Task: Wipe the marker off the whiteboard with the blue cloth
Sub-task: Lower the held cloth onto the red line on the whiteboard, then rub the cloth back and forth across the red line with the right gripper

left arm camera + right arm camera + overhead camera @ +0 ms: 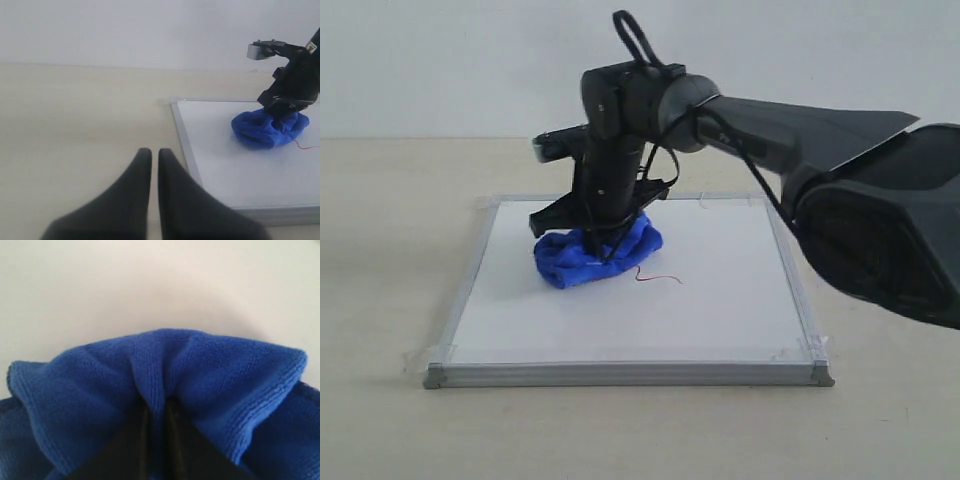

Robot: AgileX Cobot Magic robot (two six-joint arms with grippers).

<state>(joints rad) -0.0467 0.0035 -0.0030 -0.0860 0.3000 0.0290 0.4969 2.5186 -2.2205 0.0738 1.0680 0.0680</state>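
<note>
The right gripper reaches over the board and pinches the cloth. In the right wrist view its two fingers are shut tight on a fold in the middle of the cloth. The cloth sits on the board, a bit to the left of the middle and nearer the back edge in the outside view. The left gripper hangs over the table, well away from the board's frame. Its fingers are close together with only a thin slit, and they hold nothing.

The red line is not wiped yet. It starts just beside the cloth's lower right side and runs off to the right. It is thin and wavy. Its long way goes side to side, almost even with the front edge of the board.

The cloth is a fat bundle. It is a bit longer side to side than front to back, and its right end sits a little farther back.

I think the job now is to rub the line away. To do it well, the gripper should keep its pinch tight and push the cloth down so it is flat on the board. Then it should slide right and a little to the front, along the line, so the whole line gets covered. A few back and forth rubs may be needed. If it lifts too much, the cloth may skip over the red.
</note>
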